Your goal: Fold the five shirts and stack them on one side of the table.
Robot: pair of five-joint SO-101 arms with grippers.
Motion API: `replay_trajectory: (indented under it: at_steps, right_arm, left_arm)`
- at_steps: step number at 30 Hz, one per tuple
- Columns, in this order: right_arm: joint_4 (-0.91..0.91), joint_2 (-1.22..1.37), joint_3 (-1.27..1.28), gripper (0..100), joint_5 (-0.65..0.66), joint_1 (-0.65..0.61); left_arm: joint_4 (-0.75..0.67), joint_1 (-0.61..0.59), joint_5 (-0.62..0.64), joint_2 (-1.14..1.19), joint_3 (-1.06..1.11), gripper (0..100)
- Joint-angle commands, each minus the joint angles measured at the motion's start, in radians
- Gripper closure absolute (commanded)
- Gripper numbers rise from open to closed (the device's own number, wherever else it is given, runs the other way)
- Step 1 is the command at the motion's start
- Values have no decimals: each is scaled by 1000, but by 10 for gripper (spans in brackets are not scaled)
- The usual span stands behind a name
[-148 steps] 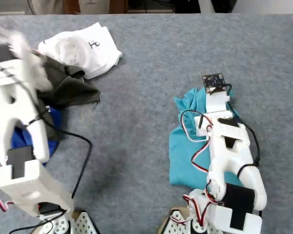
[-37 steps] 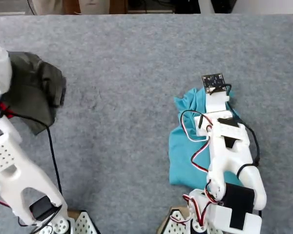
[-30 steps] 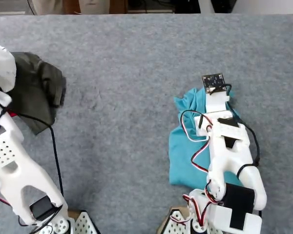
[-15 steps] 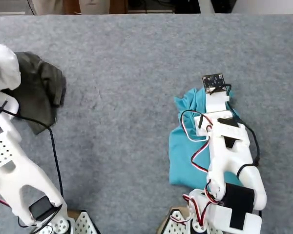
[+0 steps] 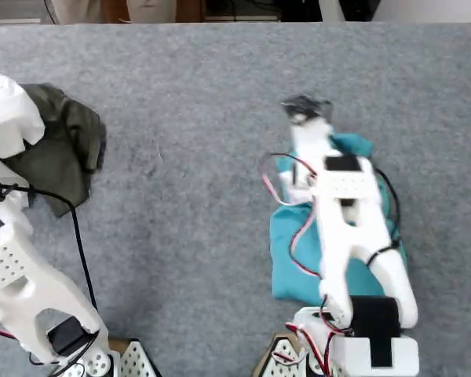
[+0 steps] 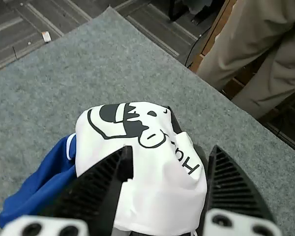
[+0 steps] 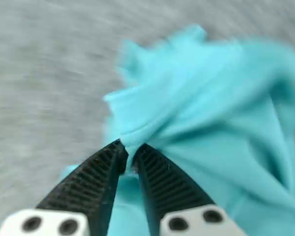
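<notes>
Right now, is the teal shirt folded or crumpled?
Crumpled. The teal shirt lies in uneven, bunched ridges rather than flat layers, and the right tool is pinched shut on one raised fold.

We count four shirts: white shirt, blue shirt, dark olive shirt, teal shirt. Two arms: left arm, right arm.

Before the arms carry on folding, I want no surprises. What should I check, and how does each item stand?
1. Is the right gripper closed on a fold of the teal shirt? ok.
2. Is the left gripper open above the white shirt? ok.
3. Does the white shirt rest on the dark shirt? ok.
4. Is the blue shirt folded? not ok, bunched beside the white shirt.
5. Is the teal shirt flat? not ok, crumpled.
6. Are all five shirts accounted for? cannot tell.
</notes>
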Motion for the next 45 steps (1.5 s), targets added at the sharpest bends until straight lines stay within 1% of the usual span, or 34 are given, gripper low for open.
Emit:
replay_trajectory:
  at_steps: [1,5,7,12,15,21,24,28,32,38,45]
  right_arm:
    - [193,-8,-260,996,61,-127]
    - [370,1,-598,996,72,-231]
    - [425,2,-754,996,74,-295]
    - [477,30,-1099,996,72,-463]
    - [473,87,-1314,997,64,-530]
    - [473,225,-1774,997,64,-584]
    - [494,292,-1903,997,64,-575]
    - [629,378,-1903,997,64,-487]
    - [796,499,-1839,997,64,-344]
    - [801,613,-1650,997,83,-91]
    - [798,641,-1362,997,204,143]
  left_arm:
    - [9,-17,-25,-59,-31,747]
    - [9,-69,-25,-62,-31,747]
    - [9,-91,-23,-58,-31,747]
    - [9,-120,-20,-56,-31,747]
    - [9,-120,-20,-56,-31,747]
    - [9,-120,-18,-56,-29,747]
    - [9,-118,-18,-56,-29,747]
    - [11,-118,-18,-56,-29,747]
    - [11,-120,-18,-56,-29,747]
    - [11,-121,-21,-56,-29,747]
    - [11,-114,-25,-56,-29,747]
